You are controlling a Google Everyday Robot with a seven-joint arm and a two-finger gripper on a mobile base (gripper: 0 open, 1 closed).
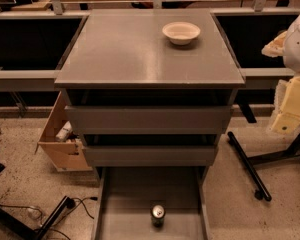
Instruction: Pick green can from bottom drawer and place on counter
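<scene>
The green can [158,215] stands upright on the floor of the bottom drawer [127,196], near its front end and about midway between the side walls; its silver top faces up. The drawer is pulled out toward the camera under the cabinet. The counter [135,54] is the flat grey top of the cabinet. My gripper is in view; its pale rounded body [299,36] shows at the right edge, beside the counter.
A white bowl [181,32] sits on the counter's far right part. Two upper drawers [147,119] are shut. A cardboard box [60,144] stands on the floor to the left, with cables [65,204] nearby. Black stand legs [247,164] lie on the floor to the right.
</scene>
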